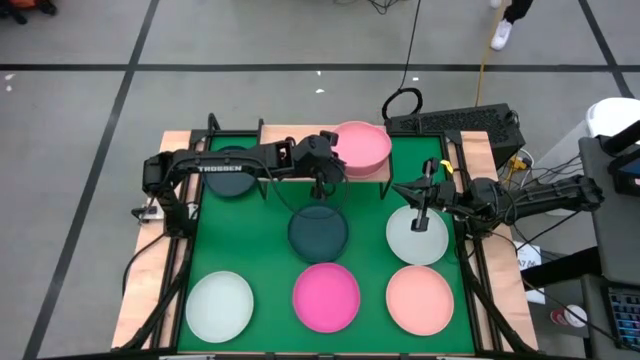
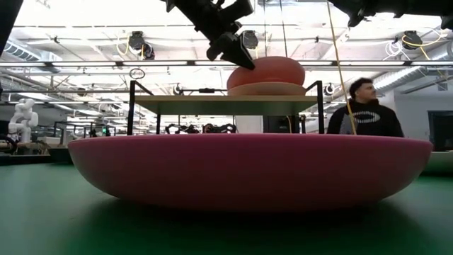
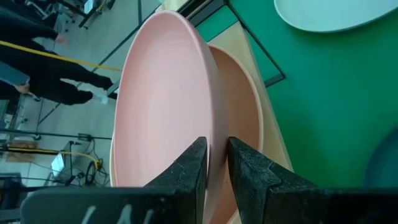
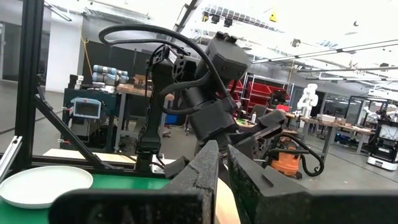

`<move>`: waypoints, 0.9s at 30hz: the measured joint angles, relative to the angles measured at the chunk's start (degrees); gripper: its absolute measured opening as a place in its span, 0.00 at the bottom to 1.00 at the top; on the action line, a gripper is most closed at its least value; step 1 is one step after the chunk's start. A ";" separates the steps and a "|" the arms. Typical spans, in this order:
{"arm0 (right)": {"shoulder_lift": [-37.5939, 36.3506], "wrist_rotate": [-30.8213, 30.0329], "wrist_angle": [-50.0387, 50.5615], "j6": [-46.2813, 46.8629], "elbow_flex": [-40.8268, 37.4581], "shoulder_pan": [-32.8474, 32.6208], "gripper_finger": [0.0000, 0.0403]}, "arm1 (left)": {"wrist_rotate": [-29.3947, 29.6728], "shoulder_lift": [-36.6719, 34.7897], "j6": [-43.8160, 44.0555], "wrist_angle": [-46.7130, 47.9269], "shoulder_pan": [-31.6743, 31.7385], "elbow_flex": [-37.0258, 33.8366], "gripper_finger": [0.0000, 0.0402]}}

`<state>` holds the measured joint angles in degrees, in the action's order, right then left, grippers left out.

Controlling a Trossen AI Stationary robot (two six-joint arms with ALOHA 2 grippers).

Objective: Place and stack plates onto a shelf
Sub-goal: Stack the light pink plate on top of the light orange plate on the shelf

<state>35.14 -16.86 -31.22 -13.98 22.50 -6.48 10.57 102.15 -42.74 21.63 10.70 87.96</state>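
Observation:
A pale pink plate (image 1: 362, 145) sits on a salmon plate (image 3: 245, 106) on the right half of the wooden shelf (image 1: 300, 150). A dark plate (image 1: 232, 172) lies on the mat to the left of the shelf. My left gripper (image 3: 217, 146) reaches over the shelf from the left and is shut on the pink plate. My right gripper (image 1: 425, 210) hovers shut above a pale mint plate (image 1: 417, 235) at the mat's right side and touches nothing. In the low view the pink plate (image 2: 265, 73) tops the shelf (image 2: 226, 100), and my left gripper (image 2: 230, 46) is at its left edge. My left gripper pinches the pale pink plate's rim (image 3: 211, 112) on the side toward the table's left, with one finger on the inner face and one on the outer. The fingers slant down from above and from the left. The plate stands tilted away from the salmon plate beneath it.
On the green mat (image 1: 270, 260) lie a dark teal plate (image 1: 318, 232), a pale mint-white plate (image 1: 219, 305), a magenta plate (image 1: 326, 296) and a salmon plate (image 1: 420, 299). A person (image 2: 364, 110) stands beyond the table's far edge. A keyboard (image 1: 455, 125) lies to the right of the table.

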 joint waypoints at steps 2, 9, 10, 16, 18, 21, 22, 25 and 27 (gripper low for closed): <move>0.00 0.00 0.00 0.00 0.00 0.00 0.06 | 0.02 0.00 0.00 0.00 0.00 0.00 0.17; 0.00 0.00 0.19 0.00 0.00 0.00 0.06 | 0.06 0.00 0.03 0.01 -0.17 0.00 0.17; 0.01 0.00 0.20 0.00 0.00 0.00 0.06 | 0.06 0.00 0.04 0.00 -0.17 0.00 0.17; 0.02 0.00 0.20 0.00 0.00 0.00 0.06 | 0.06 0.00 0.22 0.04 -0.17 0.00 0.17; 0.02 0.00 0.20 0.02 0.00 0.00 0.06 | 0.06 0.00 0.54 0.04 -0.17 0.00 0.17; 0.02 -0.02 0.20 0.00 0.00 0.00 0.06 | 0.06 0.00 1.11 0.20 -0.17 0.00 0.17; 0.02 -0.01 0.20 0.00 0.00 0.00 0.06 | 0.06 0.00 1.27 0.37 -0.17 0.00 0.17; 0.02 -0.01 0.20 0.01 0.00 0.00 0.06 | 0.06 0.00 1.56 0.99 -0.26 -0.02 0.18; 0.02 -0.02 0.20 0.00 0.00 0.00 0.06 | 0.07 -0.02 2.01 1.16 -0.33 -0.02 0.22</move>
<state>35.16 -16.88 -31.03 -13.98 22.50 -6.48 10.64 102.13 -40.74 22.79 10.37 87.94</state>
